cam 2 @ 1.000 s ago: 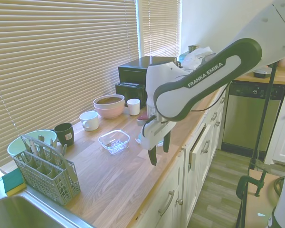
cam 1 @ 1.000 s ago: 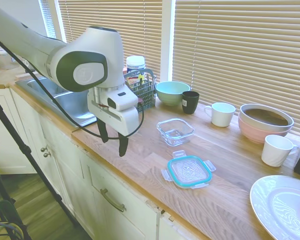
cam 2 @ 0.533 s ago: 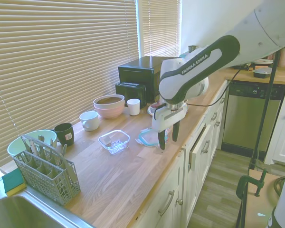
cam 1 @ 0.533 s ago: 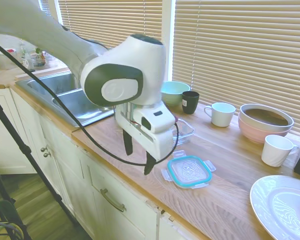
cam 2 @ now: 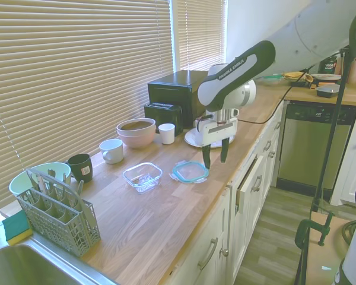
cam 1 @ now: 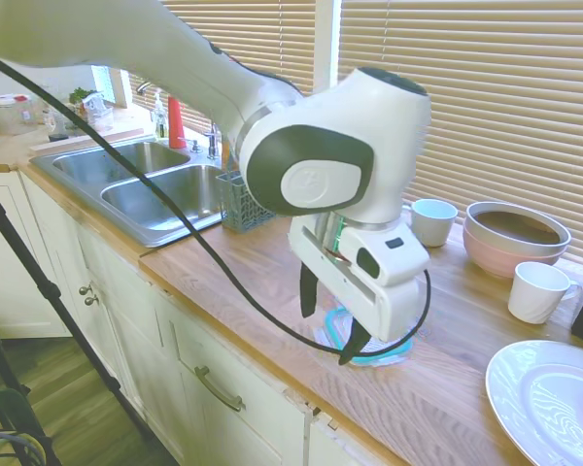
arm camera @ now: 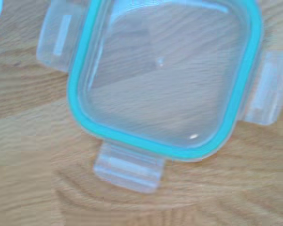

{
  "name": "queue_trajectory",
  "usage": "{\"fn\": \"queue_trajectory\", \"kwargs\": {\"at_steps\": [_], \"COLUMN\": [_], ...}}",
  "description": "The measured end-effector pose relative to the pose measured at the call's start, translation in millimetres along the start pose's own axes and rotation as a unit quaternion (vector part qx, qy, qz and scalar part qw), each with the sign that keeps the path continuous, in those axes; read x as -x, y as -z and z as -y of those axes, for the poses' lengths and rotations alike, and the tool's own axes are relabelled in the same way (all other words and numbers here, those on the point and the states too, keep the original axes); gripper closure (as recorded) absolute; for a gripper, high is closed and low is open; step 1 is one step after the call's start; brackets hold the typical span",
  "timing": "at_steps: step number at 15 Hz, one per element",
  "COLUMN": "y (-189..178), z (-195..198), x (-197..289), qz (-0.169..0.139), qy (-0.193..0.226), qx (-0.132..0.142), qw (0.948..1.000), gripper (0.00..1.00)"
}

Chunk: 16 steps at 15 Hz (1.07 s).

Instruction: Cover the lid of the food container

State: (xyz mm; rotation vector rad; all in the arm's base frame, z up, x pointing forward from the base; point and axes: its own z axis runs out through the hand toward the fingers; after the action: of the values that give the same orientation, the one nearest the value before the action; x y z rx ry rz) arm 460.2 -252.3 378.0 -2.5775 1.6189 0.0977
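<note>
The lid (cam 2: 190, 171) lies flat on the wooden counter, clear with a teal rim and snap tabs. It fills the wrist view (arm camera: 165, 80). In the first exterior view only its front edge (cam 1: 387, 355) shows under the arm. My gripper (cam 2: 215, 164) hangs open a hand's width above the counter at the lid's side nearer the counter's front edge, nothing between its fingers (cam 1: 325, 338). The food container (cam 2: 142, 176), a clear square tub, sits empty a little beyond the lid toward the sink. The arm hides it in the first exterior view.
A pink bowl (cam 2: 136, 132), white cups (cam 2: 111, 151), a black cup (cam 2: 80, 167) and a mint bowl (cam 2: 32, 178) line the blinds. A cutlery basket (cam 2: 58, 211) stands by the sink (cam 1: 151, 189). A white plate (cam 1: 549, 403) lies past the lid.
The arm has swept along the counter from the sink side past the container to the lid. The gripper stayed open and kept its height; lid and container have not moved.
</note>
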Motion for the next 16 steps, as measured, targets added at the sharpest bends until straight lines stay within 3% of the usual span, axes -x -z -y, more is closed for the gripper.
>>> {"fn": "queue_trajectory", "kwargs": {"at_steps": [5,16], "y": [-6,-46], "z": [-1,16], "x": [-41,-59], "qz": [0.005,0.018], "qy": [-0.011,-0.030], "qx": [-0.013,-0.047], "qw": [0.9998,0.9983], "gripper": [0.00,0.00]}}
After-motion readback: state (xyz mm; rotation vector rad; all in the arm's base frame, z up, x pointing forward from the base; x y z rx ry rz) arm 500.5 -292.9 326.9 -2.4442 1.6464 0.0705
